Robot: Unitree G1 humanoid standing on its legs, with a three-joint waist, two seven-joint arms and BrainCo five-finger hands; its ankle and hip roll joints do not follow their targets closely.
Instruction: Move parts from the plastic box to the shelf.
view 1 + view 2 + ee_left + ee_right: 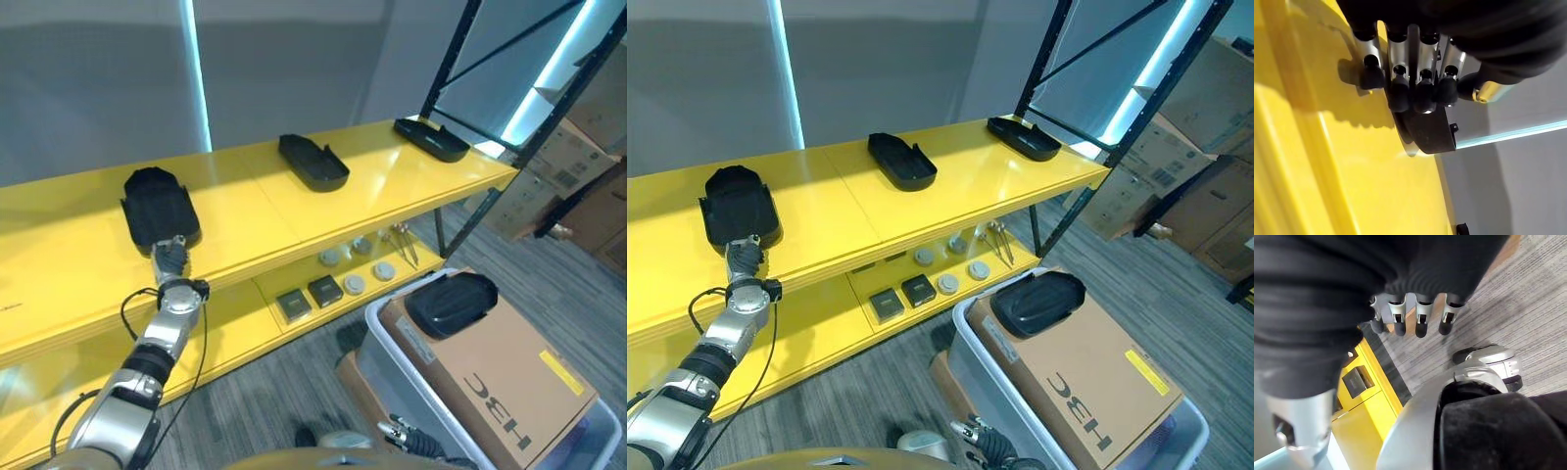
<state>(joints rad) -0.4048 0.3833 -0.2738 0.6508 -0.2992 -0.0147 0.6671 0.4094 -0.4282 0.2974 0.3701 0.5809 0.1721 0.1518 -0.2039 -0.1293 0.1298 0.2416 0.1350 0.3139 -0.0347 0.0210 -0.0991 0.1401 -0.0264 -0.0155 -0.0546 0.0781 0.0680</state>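
Left hand [170, 257], fingers curled on the black part [159, 208] at mid-left of the shelf [323, 211] — abrupt withdrawal could drag it off the edge.

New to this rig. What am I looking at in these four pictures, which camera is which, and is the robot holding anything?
It is a two-armed humanoid robot moving parts from a box onto a shelf. The two wide pictures come from a stereo camera on its head, looking down. The two close ones come from cameras on its wrists.

On the yellow metal shelf lie three black moulded plastic parts: left, middle and right. A fourth black part rests on a brown cardboard box inside the grey plastic box on the floor. Small grey and dark items sit on the lower shelf.

The left hand is at the left part's near edge; its wrist view shows its fingers curled over that part. The right hand hangs low with relaxed fingers, holding nothing.
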